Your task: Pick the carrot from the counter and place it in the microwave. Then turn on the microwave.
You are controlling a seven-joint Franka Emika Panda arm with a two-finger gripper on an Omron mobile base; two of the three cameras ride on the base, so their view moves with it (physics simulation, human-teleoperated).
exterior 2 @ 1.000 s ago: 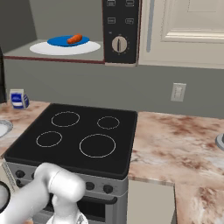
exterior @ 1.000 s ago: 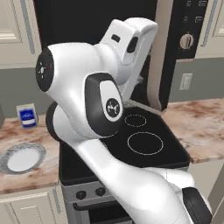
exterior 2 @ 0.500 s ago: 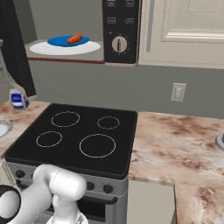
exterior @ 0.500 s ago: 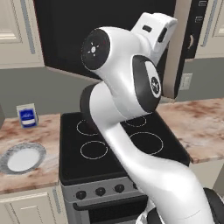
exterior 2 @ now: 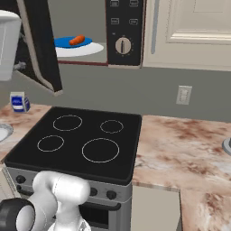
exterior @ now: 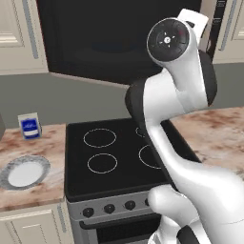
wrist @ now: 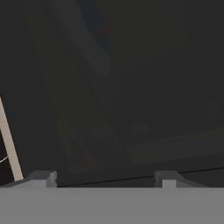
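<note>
The pincer (wrist: 105, 177) faces the dark glass of the microwave door (wrist: 131, 87) at close range; its two finger tips (wrist: 41, 177) stand spread wide apart at the bottom of the hand view with nothing between them. The door (exterior 2: 38, 45) hangs part-way swung, seen edge-on in the right base view, with the white hand (exterior 2: 9, 45) just beside its outer face. The carrot (exterior 2: 77, 40) lies on the blue-and-white plate (exterior 2: 92, 48) inside the microwave (exterior 2: 124, 31), on the far side of the door from the pincer and apart from it. The round silver knob (exterior 2: 122, 46) sits on the control panel beyond the plate, farther from the pincer than the carrot. Well below the pincer lie the black stovetop (exterior: 109, 152) and the marbled counter (exterior 2: 180, 144). A small blue-and-white carton (exterior: 29, 126) and a grey-rimmed plate (exterior: 24, 172) rest on the counter, well below the pincer and apart from each other
</note>
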